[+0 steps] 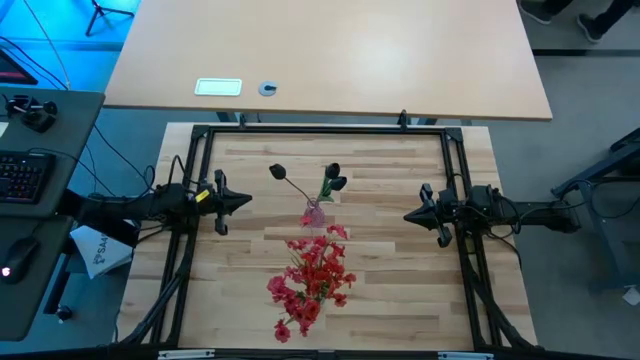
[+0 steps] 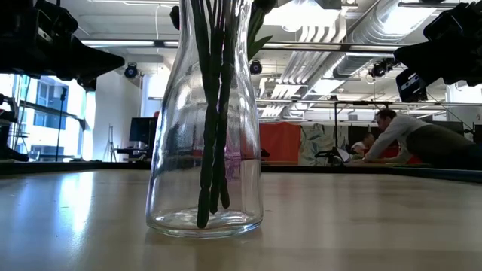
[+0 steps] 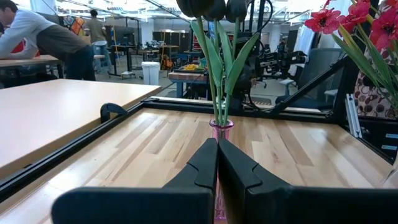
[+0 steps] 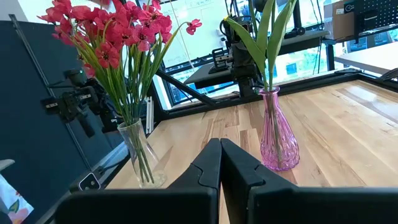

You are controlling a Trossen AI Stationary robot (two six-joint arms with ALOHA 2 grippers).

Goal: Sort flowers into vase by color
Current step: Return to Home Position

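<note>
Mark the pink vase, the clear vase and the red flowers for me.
pink vase (image 4: pixel 278 140), right wrist view, on its ribbed belly.
clear vase (image 2: pixel 173 143), low view, on its bare glass wall.
red flowers (image 4: pixel 124 31), right wrist view, on the blossom cluster.
</note>
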